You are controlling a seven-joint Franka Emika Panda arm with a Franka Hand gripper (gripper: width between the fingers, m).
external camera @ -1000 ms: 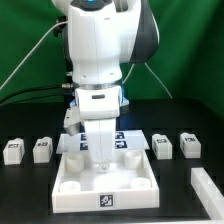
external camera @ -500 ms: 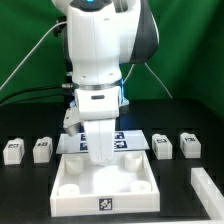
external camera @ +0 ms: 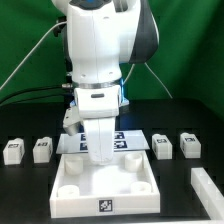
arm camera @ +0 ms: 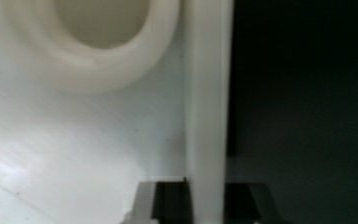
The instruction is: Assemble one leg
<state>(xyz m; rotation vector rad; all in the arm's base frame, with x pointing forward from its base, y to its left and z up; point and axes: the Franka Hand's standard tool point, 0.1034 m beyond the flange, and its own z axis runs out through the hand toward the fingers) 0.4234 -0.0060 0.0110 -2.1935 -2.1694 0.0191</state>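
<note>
Four small white legs with tags lie on the black table: two at the exterior view's left [external camera: 13,150] [external camera: 42,149] and two at its right [external camera: 161,146] [external camera: 190,144]. None is held. The big white square tabletop [external camera: 105,190] with round corner sockets lies in front of the arm. My gripper [external camera: 103,160] is down at the tabletop's back rim. In the wrist view my gripper [arm camera: 206,205] has its dark fingers [arm camera: 163,205] on either side of the tabletop's upright white rim [arm camera: 206,100], closed on it. A round socket [arm camera: 105,45] shows beside the rim.
The marker board [external camera: 128,142] lies flat behind the tabletop, partly hidden by the arm. A long white block [external camera: 209,186] lies at the exterior view's lower right. A green wall and cables stand behind the arm.
The tabletop has slid a little toward the front of the exterior view between one second and half a second ago, with the gripper on its rim. Since then nothing has visibly moved.
</note>
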